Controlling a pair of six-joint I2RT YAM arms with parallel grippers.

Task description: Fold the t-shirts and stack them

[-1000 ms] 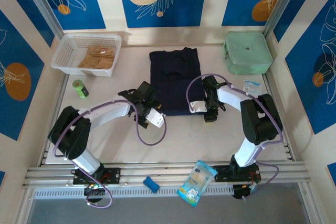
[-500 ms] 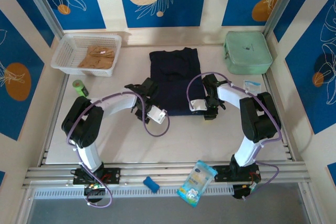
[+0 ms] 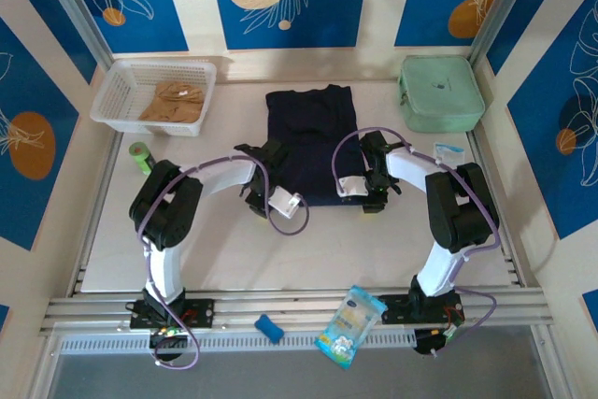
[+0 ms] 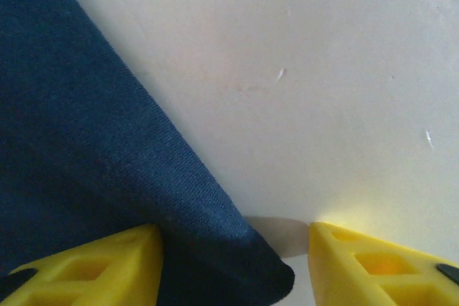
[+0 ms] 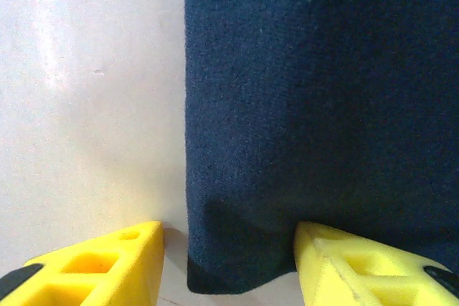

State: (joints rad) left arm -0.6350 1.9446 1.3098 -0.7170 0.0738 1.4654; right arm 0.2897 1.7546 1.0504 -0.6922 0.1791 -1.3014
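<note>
The navy t-shirt [image 3: 310,133] lies folded into a broad rectangle at the table's middle. My left gripper [image 3: 269,192] is down at its near left corner. In the left wrist view that gripper [image 4: 233,263] is open astride the corner of the navy t-shirt [image 4: 86,141], with bare table between cloth and right fingertip [image 4: 380,266]. My right gripper [image 3: 366,195] is at the near right corner. In its wrist view that gripper [image 5: 229,259] is open over the navy t-shirt [image 5: 315,91] hem, the left fingertip [image 5: 100,263] apart from the cloth. The tan t-shirt [image 3: 173,100] lies in the basket.
The white basket [image 3: 110,100] stands at the back left, and a mint-green zip case [image 3: 439,91] at the back right. A green can [image 3: 140,156] lies left of the arms, a small packet [image 3: 448,154] to the right. A snack bag [image 3: 350,324] and blue object [image 3: 269,328] rest on the front rail.
My left arm has swung in to the shirt's near left corner and its jaws have narrowed. The right gripper stayed at the near right corner, its jaws a little narrower.
</note>
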